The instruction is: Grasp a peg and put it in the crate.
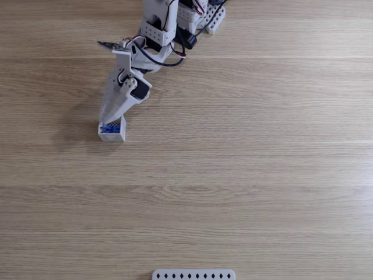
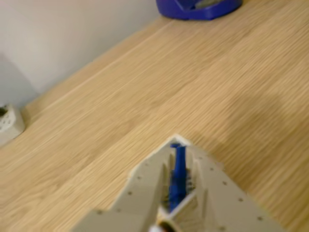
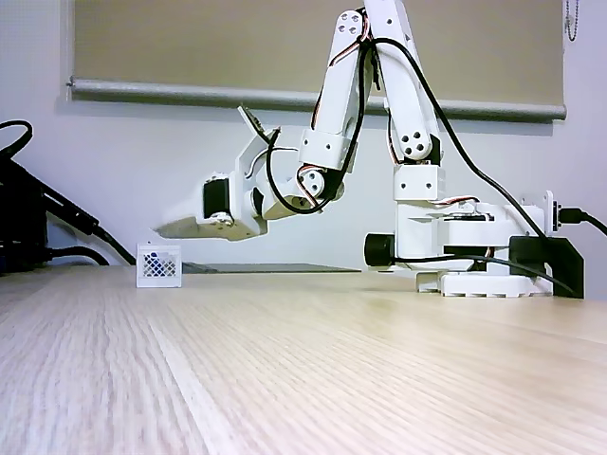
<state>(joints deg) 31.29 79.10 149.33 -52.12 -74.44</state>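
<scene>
gripper (image 1: 111, 123) hovers just above crate (image 1: 112, 136) at table's (image 1: 233, 175) left, blue peg (image 2: 177, 171) lying inside crate

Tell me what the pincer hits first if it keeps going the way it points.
Probably the crate: the pincer sits just above its opening, tips slanting down toward it, with the blue peg in the crate below the fingers. The side view suggests a small gap, but depth is unclear.
</scene>
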